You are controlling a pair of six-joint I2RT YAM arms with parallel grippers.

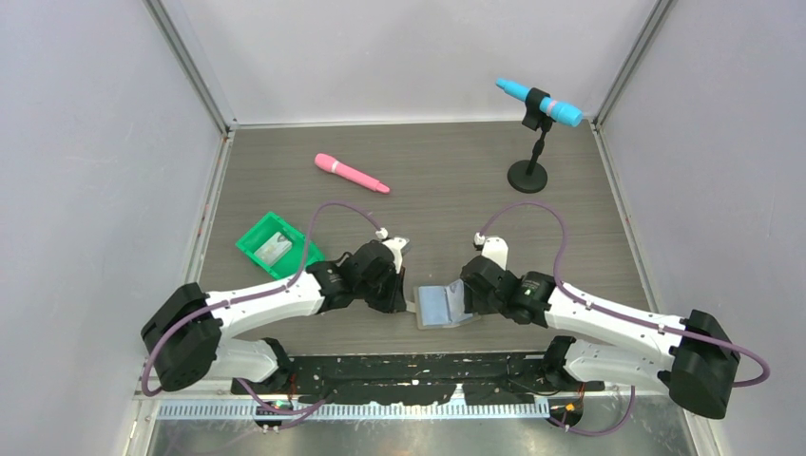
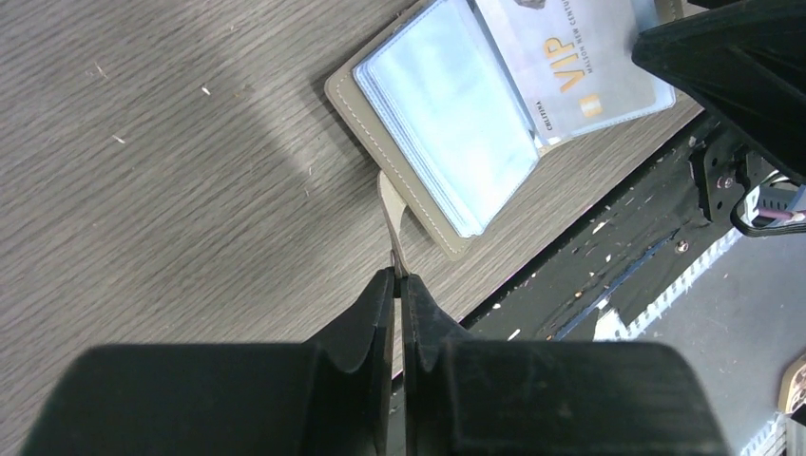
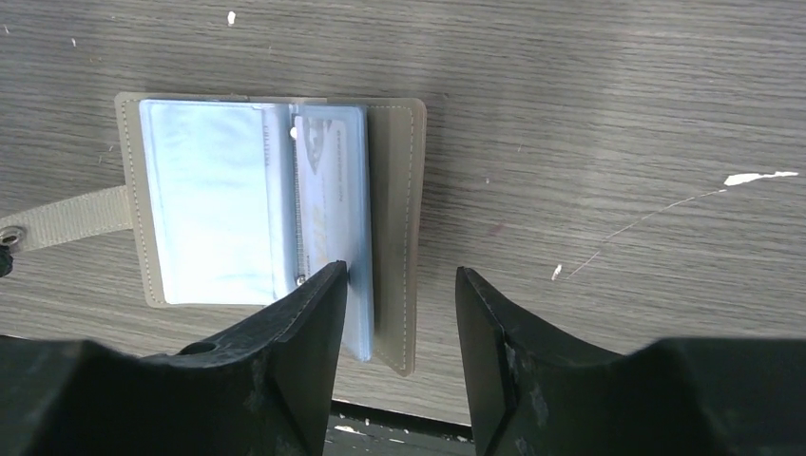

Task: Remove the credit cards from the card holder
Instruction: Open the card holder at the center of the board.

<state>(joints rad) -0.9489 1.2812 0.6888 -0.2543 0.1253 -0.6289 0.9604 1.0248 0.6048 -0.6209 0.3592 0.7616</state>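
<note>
Card holder (image 1: 439,306): open flat at the near edge of the bench (image 1: 428,180), between both grippers. Left gripper (image 2: 396,277): closed tight on the holder's strap (image 2: 388,204). Right gripper (image 3: 399,277): parted, holding nothing, one finger over a pocketed card (image 3: 328,180).

Overhead wide, wrists close, sharing card holder (image 1: 439,306)

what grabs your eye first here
The open card holder lies at the near edge of the table: the left gripper pinches its strap, and the right gripper hangs open over one cover. A VIP card shows through one pocket. A blue microphone sits on a stand far right.
</note>
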